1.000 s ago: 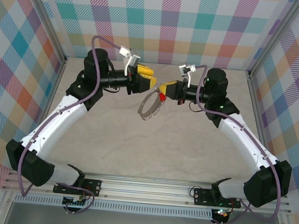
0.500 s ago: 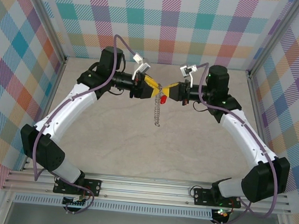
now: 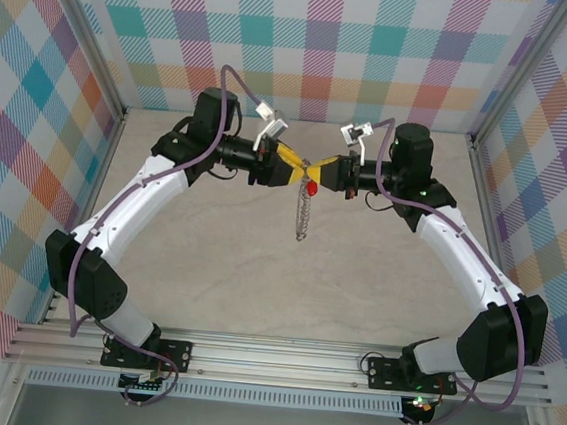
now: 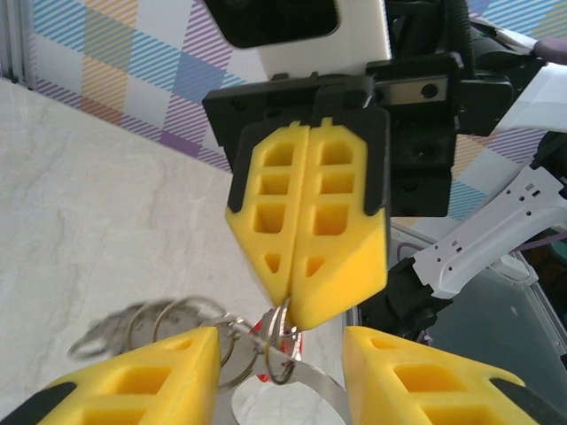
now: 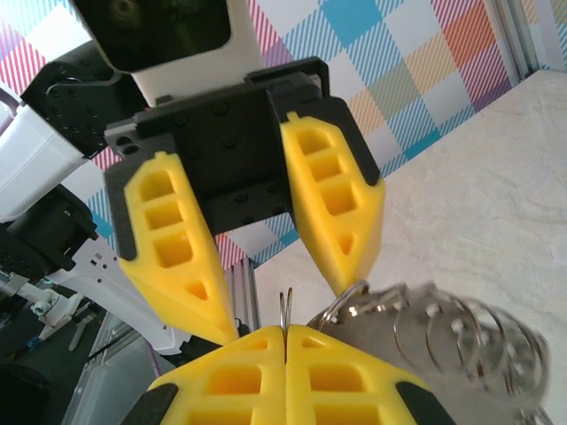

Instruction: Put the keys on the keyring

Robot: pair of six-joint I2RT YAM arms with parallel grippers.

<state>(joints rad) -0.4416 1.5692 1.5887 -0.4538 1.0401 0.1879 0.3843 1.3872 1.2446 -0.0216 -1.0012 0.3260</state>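
Plainly, the two arms met tip to tip over the far half of the table (image 3: 208, 266). The right gripper (image 3: 317, 170) had its yellow fingers pressed flat together, pinching a thin wire of the keyring (image 3: 303, 217). In the right wrist view that wire stood up out of the seam between them. From that pinch the keyring ran toward the near edge in the top view, seen edge-on (it looked more like a short chain than a ring).

The left gripper (image 3: 299, 165) was spread, with an open gap between its two fingers (image 5: 177, 257). The ring's flat band and some of its small loops (image 5: 447, 336) lay within that gap. One fingertip sat against a loop in the right wrist view.

The key (image 3: 311, 188) showed as a red spot just below the point where the grippers met, right at the top end of the keyring. A sliver of the same red showed low between the left fingers in the left wrist view, beside the band. Whether the key was threaded on the ring could not be told.
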